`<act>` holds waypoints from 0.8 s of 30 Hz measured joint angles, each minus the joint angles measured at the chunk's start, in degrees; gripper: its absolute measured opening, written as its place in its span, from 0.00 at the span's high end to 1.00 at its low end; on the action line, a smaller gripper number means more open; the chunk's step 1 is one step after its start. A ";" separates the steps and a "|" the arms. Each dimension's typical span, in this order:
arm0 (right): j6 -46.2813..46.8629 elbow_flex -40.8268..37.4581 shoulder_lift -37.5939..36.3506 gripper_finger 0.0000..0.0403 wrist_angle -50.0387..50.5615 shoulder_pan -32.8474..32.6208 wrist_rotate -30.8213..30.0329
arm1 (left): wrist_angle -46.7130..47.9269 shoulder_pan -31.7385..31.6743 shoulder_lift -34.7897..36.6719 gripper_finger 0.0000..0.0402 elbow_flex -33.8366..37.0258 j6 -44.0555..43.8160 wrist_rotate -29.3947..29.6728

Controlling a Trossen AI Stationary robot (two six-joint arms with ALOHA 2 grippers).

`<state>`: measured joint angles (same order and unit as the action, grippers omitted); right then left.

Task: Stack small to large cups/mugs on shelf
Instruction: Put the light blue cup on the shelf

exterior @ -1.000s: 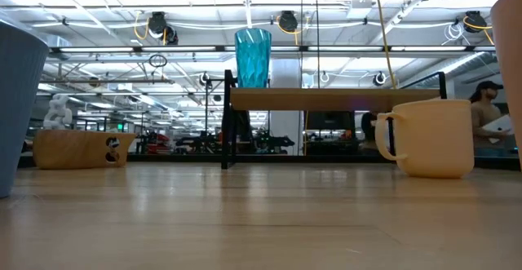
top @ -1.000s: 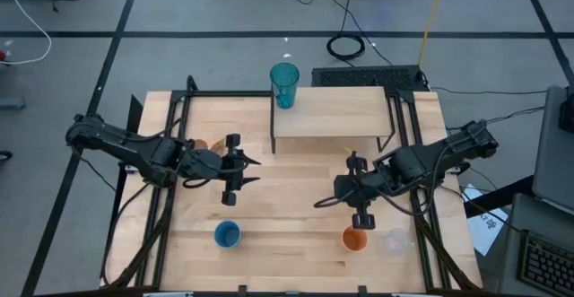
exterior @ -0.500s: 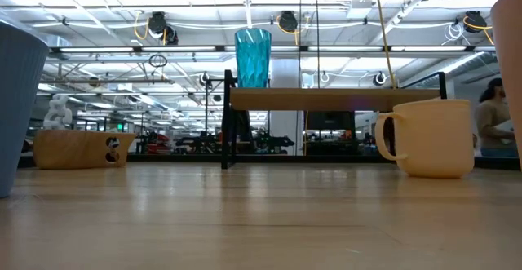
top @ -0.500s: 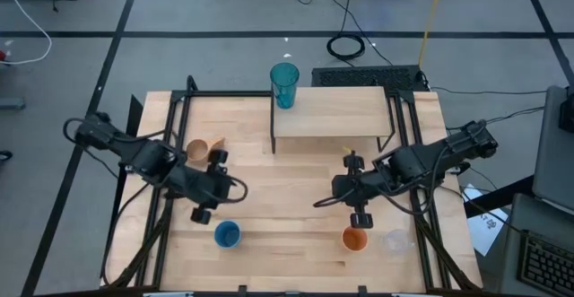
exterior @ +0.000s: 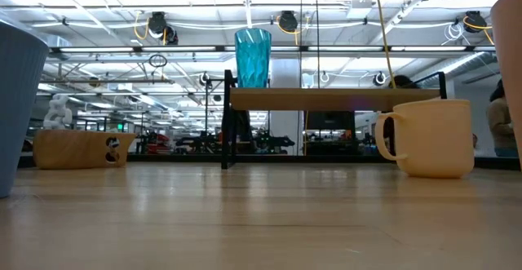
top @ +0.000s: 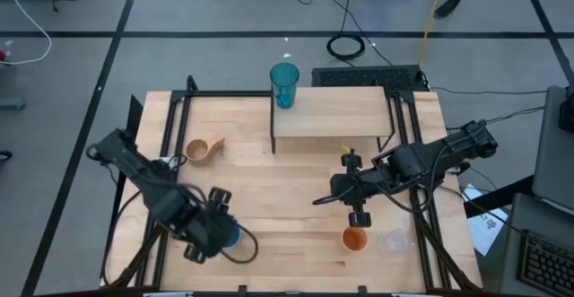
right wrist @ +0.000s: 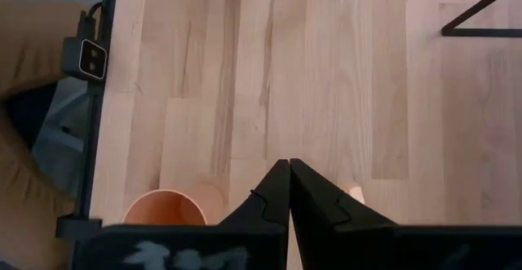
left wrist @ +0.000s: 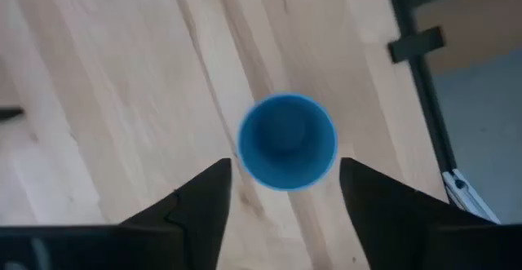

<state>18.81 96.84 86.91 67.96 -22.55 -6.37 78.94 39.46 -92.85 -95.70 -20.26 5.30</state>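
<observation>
The left gripper (left wrist: 281, 180) hangs wide open above the small round blue plastic cup (left wrist: 286, 141); it should descend centred, one finger either side of the rim, before closing. The right gripper (right wrist: 289, 190), fingers pressed together, waits mid-tabletop (top: 296, 185).

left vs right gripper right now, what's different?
The left gripper is open; the right gripper is shut. The left one hangs over the blue cup, fingers either side of it; the right one is empty over bare table, the orange cup off to one side. Both point down at the tabletop.
</observation>
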 joint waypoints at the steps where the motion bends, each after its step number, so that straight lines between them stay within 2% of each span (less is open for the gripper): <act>1: -0.01 -0.01 0.00 1.00 -0.01 0.00 0.00 | -0.04 0.88 -1.07 0.38 0.13 -0.92 -0.37; 5: -0.01 -0.01 0.00 1.00 -0.46 0.00 -0.01 | -0.15 3.54 -4.94 0.32 0.18 -3.66 -1.48; 13: -0.03 -0.02 0.00 1.00 -1.79 -0.02 0.00 | -5.10 4.68 -8.54 0.31 0.75 -5.49 -0.99; 20: -0.63 -0.02 0.00 1.00 -2.01 -0.04 -0.02 | -7.41 4.71 -10.19 0.31 5.81 -5.96 -0.46; 24: -1.57 -0.02 0.00 1.00 -3.07 -0.04 -0.02 | -9.66 4.28 -10.30 0.35 10.22 -7.91 0.17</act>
<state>17.25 96.82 86.91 64.90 -22.59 -6.39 69.27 43.75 -103.15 -85.48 -28.16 5.47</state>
